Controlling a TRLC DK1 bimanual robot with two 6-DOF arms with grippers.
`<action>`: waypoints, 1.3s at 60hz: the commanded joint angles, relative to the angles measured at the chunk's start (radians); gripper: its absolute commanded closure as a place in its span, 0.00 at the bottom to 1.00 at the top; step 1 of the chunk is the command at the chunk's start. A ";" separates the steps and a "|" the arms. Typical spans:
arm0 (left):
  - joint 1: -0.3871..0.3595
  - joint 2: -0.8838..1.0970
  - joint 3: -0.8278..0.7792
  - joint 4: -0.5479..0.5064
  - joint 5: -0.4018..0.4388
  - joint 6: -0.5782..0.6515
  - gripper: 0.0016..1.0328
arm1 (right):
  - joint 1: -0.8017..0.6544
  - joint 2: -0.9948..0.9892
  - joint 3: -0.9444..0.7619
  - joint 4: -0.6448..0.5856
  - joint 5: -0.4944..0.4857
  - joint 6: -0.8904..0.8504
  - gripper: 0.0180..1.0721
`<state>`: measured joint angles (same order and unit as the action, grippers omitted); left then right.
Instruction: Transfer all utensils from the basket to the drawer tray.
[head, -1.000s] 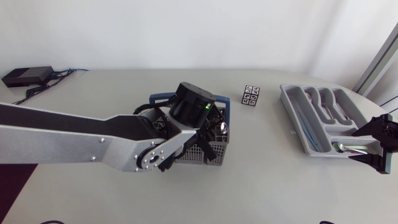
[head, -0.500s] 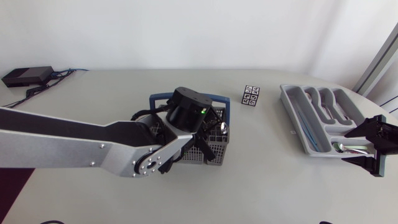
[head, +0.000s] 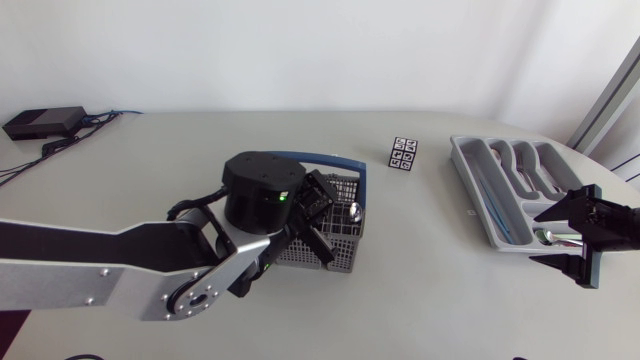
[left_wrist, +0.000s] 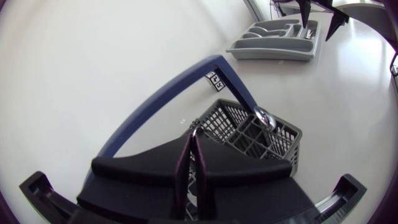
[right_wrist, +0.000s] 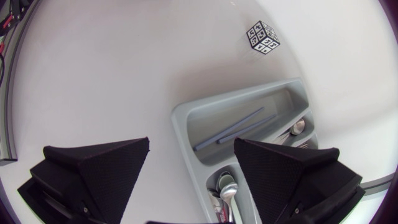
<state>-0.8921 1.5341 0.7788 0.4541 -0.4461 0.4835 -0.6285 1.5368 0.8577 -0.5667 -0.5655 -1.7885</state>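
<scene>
Left wrist view: pinching a thin utensil (left_wrist: 194, 129) in left gripper (left_wrist: 189, 149) over basket (left_wrist: 286, 134); straight lift next, then across to tray (left_wrist: 277, 46) by the wide-open right gripper (right_wrist: 191, 146).

- The head camera hangs above the table (head: 430, 300) and looks down from afar, taking in both arms, the basket (head: 340, 250) and the tray (head: 462, 160).
- The left wrist camera sits close over the basket and faces past its blue handle (left_wrist: 163, 99) across the table toward the tray.
- The right wrist camera looks down on the tray from near.
- All three views share the tray and the patterned cube (head: 404, 153).
</scene>
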 joint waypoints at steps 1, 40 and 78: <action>-0.016 -0.045 -0.039 0.057 -0.005 0.053 0.96 | 0.029 -0.037 -0.046 0.007 -0.008 0.031 0.06; -0.062 -0.305 -0.135 0.251 -0.023 0.244 0.96 | 0.460 -0.405 -0.174 0.076 -0.008 0.523 0.06; -0.057 -0.310 0.241 -0.334 0.080 -0.203 0.96 | 1.046 -0.443 0.047 0.218 0.170 1.439 0.11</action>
<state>-0.9512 1.1923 0.9634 0.1402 -0.3775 0.3424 0.3607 1.0676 0.8711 -0.3763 -0.4328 -0.4576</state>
